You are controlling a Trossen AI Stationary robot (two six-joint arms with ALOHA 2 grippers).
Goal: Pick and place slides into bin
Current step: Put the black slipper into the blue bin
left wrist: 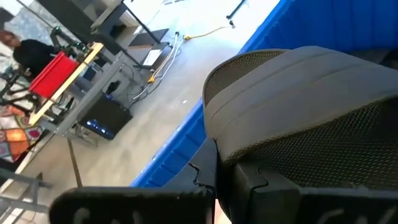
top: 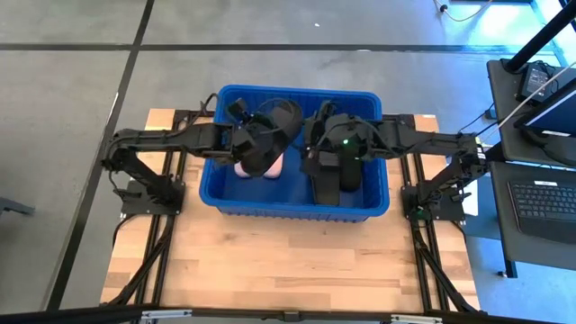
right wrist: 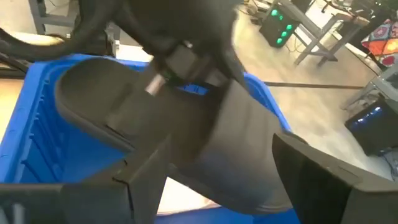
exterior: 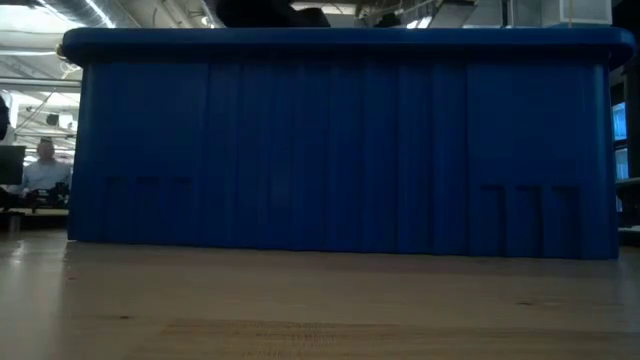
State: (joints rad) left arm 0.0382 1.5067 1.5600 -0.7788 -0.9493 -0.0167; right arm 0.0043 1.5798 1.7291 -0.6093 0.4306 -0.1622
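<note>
Black slide [top: 270,135] hangs over the bin [top: 378,209], left gripper [top: 255,135] jaws clamped on it (right gripper [top: 317,144] jaws spread); next, release.

Black slides [top: 328,171] and two pink ones [top: 273,167] inside blue bin [top: 301,209].
</note>
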